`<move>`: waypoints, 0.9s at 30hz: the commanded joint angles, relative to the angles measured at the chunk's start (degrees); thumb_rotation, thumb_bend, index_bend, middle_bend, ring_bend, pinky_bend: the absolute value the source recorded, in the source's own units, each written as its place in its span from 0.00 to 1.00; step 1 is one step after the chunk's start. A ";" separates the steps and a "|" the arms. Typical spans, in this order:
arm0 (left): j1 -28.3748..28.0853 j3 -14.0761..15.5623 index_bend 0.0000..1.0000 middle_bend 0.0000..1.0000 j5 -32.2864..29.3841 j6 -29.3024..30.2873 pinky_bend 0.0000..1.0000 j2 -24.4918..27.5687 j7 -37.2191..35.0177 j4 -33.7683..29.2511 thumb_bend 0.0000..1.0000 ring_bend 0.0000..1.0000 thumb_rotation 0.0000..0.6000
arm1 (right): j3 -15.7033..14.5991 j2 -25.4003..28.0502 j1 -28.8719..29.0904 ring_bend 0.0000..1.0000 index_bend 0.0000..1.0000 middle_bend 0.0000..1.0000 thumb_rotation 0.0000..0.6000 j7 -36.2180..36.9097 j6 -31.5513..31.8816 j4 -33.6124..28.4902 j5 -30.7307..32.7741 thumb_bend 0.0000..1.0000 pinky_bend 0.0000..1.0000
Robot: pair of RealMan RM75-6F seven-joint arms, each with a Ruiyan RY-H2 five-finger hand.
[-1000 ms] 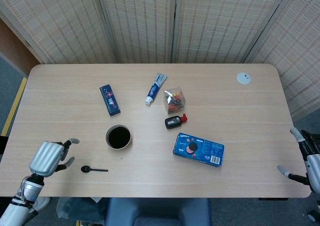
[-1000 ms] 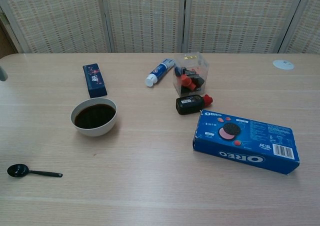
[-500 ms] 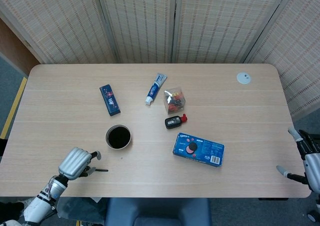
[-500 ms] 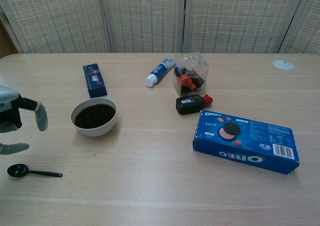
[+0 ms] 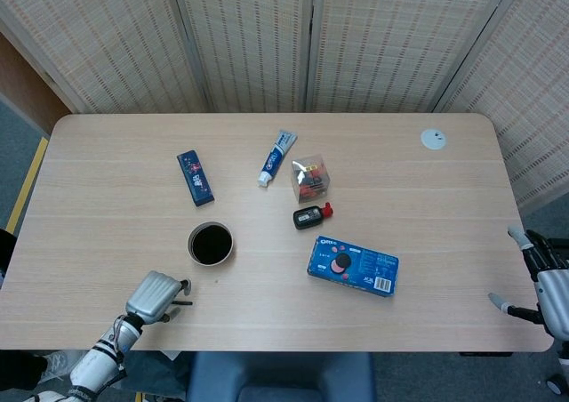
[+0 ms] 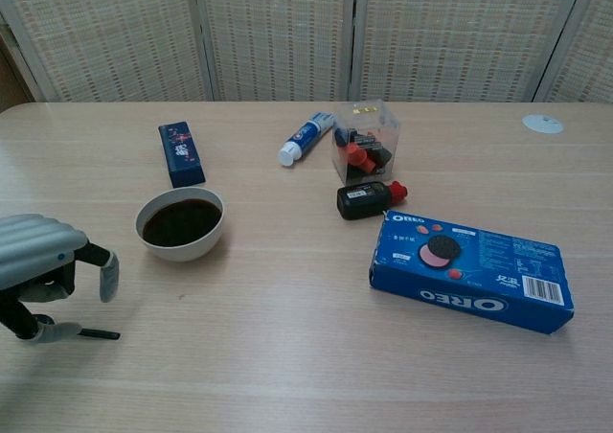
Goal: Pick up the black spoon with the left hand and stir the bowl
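Your left robot hand [image 6: 43,265] sits over the black spoon [image 6: 96,334] near the front edge of the desk [image 5: 427,197], at about 7 o'clock from the bowl [image 5: 211,244]. Its fingers [image 6: 107,275] curl downward around the spoon's bowl end, and only the handle tip pokes out at 3 o'clock from the hand; you cannot tell from either view whether the fingers have actually closed on the spoon or only cage it. The spoon looks to lie flat on the desk. The bowl, white and full of dark liquid, stands just beyond the hand and apart from it. Your right robot hand [image 5: 544,277] hangs off the desk's right edge, fingers spread, holding nothing. At 12 o'clock from the bowl lies a dark blue packet [image 5: 195,177]; at 3 o'clock, well apart, rests the Oreo box [image 5: 354,266], with a small black bottle [image 5: 311,215], a clear box of clips [image 5: 309,177] and a toothpaste tube [image 5: 277,157] beyond it.
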 commanded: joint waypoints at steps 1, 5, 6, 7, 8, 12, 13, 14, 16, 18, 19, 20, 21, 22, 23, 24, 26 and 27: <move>-0.34 -0.21 0.44 1.00 -1.90 -0.06 1.00 -1.78 1.64 0.50 0.27 1.00 1.00 | 0.05 -0.04 0.05 0.08 0.00 0.15 1.00 0.22 -0.05 0.21 0.08 0.02 0.21; -0.51 -0.24 0.45 1.00 -3.99 0.59 1.00 -3.72 4.08 1.62 0.27 1.00 1.00 | 0.11 -0.02 0.12 0.08 0.00 0.15 1.00 0.64 -0.05 0.67 0.10 0.02 0.21; -0.58 -0.23 0.45 1.00 -4.43 0.65 1.00 -4.03 4.58 1.78 0.27 1.00 1.00 | 0.14 -0.02 0.13 0.08 0.00 0.15 1.00 0.77 -0.05 0.75 0.15 0.02 0.21; -0.64 -0.23 0.45 1.00 -4.88 0.75 1.00 -4.31 5.09 1.93 0.27 1.00 1.00 | 0.18 -0.02 0.14 0.08 0.00 0.15 1.00 0.90 -0.05 0.84 0.19 0.02 0.21; -0.74 -0.20 0.46 1.00 -5.30 1.03 1.00 -4.71 6.06 2.28 0.27 1.00 1.00 | 0.22 -0.03 0.16 0.08 0.00 0.15 1.00 1.06 -0.02 0.94 0.23 0.02 0.21; -0.99 0.14 0.46 1.00 -7.13 1.86 1.00 -5.77 10.06 3.01 0.27 1.00 1.00 | 0.24 -0.06 0.26 0.08 0.00 0.15 1.00 1.40 -0.16 1.27 0.26 0.02 0.21; -1.03 0.21 0.46 1.00 -7.80 1.99 1.00 -5.92 10.99 2.93 0.27 1.00 1.00 | 0.23 -0.08 0.27 0.08 0.00 0.15 1.00 1.44 -0.19 1.31 0.28 0.02 0.21; -1.09 0.28 0.46 1.00 -8.65 2.17 1.00 -6.06 12.08 2.75 0.27 1.00 1.00 | 0.23 -0.09 0.27 0.08 0.00 0.15 1.00 1.53 -0.20 1.37 0.29 0.02 0.21; -1.16 0.37 0.47 1.00 -9.99 2.31 1.00 -6.20 13.31 2.38 0.27 1.00 1.00 | 0.23 -0.16 0.24 0.08 0.00 0.15 1.00 1.65 -0.18 1.50 0.37 0.02 0.21; -1.32 0.52 0.47 1.00 -11.29 2.41 1.00 -6.26 14.49 1.99 0.27 1.00 1.00 | 0.23 -0.20 0.22 0.08 0.00 0.15 1.00 1.79 -0.25 1.62 0.51 0.02 0.21; -1.38 0.58 0.48 1.00 -11.75 2.44 1.00 -6.28 14.83 1.82 0.27 1.00 1.00 | 0.21 -0.20 0.21 0.08 0.00 0.15 1.00 1.82 -0.26 1.66 0.52 0.02 0.21; -1.48 0.63 0.48 1.00 -12.23 2.47 1.00 -6.28 15.03 1.58 0.27 1.00 1.00 | 0.20 -0.19 0.19 0.08 0.00 0.15 1.00 1.84 -0.23 1.68 0.52 0.02 0.21; -1.52 0.63 0.48 1.00 -12.50 2.48 1.00 -6.29 14.87 1.41 0.27 1.00 1.00 | 0.19 -0.19 0.18 0.08 0.00 0.15 1.00 1.84 -0.21 1.68 0.50 0.02 0.21; -1.54 0.58 0.48 1.00 -12.68 2.53 1.00 -6.34 14.56 1.32 0.27 1.00 1.00 | 0.18 -0.18 0.16 0.08 0.00 0.15 1.00 1.84 -0.18 1.66 0.48 0.02 0.21; -1.60 0.55 0.48 1.00 -12.83 2.58 1.00 -6.41 14.19 1.38 0.27 1.00 1.00 | 0.17 -0.19 0.15 0.08 0.00 0.16 1.00 1.84 -0.15 1.66 0.47 0.02 0.21; -1.66 0.58 0.49 1.00 -12.97 2.57 1.00 -6.44 14.02 1.47 0.27 1.00 1.00 | 0.16 -0.20 0.13 0.08 0.00 0.15 1.00 1.84 -0.16 1.66 0.51 0.02 0.21; -1.73 0.61 0.49 1.00 -13.24 2.92 1.00 -6.62 14.01 1.72 0.27 1.00 1.00 | 0.14 -0.16 0.06 0.08 0.00 0.15 1.00 1.87 -0.16 1.65 0.61 0.02 0.21; -1.82 0.70 0.49 1.00 -13.40 3.00 1.00 -6.65 14.27 1.79 0.27 1.00 1.00 | 0.17 -0.17 0.03 0.08 0.00 0.15 1.00 1.88 -0.11 1.65 0.66 0.02 0.21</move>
